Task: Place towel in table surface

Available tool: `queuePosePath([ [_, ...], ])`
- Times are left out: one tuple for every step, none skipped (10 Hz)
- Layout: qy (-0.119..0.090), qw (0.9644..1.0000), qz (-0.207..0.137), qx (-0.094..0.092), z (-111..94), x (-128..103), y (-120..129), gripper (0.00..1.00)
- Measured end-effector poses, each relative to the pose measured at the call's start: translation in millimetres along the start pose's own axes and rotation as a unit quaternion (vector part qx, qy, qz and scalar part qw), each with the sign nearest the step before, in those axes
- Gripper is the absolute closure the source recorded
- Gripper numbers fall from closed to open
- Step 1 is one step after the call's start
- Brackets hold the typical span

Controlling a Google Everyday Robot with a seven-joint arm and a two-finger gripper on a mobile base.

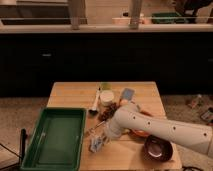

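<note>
A kitchen-like room, perhaps a staff canteen. The robot's hand [98, 142] hangs low over the near part of a wooden desk [70, 92]. Far beyond it, a long counter [100, 27] runs above dark cabinet fronts [75, 60]. A green tray [55, 137] lies just left of the hand, a dark bowl [158, 148] sits to its right, and a white cup [106, 97] stands behind it. The floor [25, 107] is speckled.
</note>
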Motion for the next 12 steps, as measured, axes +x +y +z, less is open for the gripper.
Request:
queuePosePath([
  [0.001, 1.0000, 0.003, 0.003, -2, 1, 2, 0.69],
  [0.001, 1.0000, 0.004, 0.005, -4, 3, 4, 0.58],
  [-0.002, 1.0000, 0.001, 0.005, -3, 2, 4, 0.50],
  [-0.005, 1.0000, -0.001, 0.006, -4, 4, 6, 0.40],
  [-0.007, 0.9999, -0.001, 0.007, -6, 6, 7, 0.30],
  [-0.010, 0.9999, -0.004, 0.006, -8, 7, 7, 0.22],
  [-0.012, 0.9999, -0.008, 0.006, -9, 6, 6, 0.20],
  [-0.013, 0.9998, -0.012, 0.005, -11, 5, 5, 0.20],
  [-0.013, 0.9998, -0.013, 0.004, -13, 5, 6, 0.20],
  [-0.013, 0.9998, -0.012, 0.002, -16, 6, 9, 0.20],
  [-0.011, 0.9999, -0.011, 0.001, -20, 7, 11, 0.20],
  [-0.008, 0.9999, -0.010, -0.002, -23, 7, 13, 0.20],
])
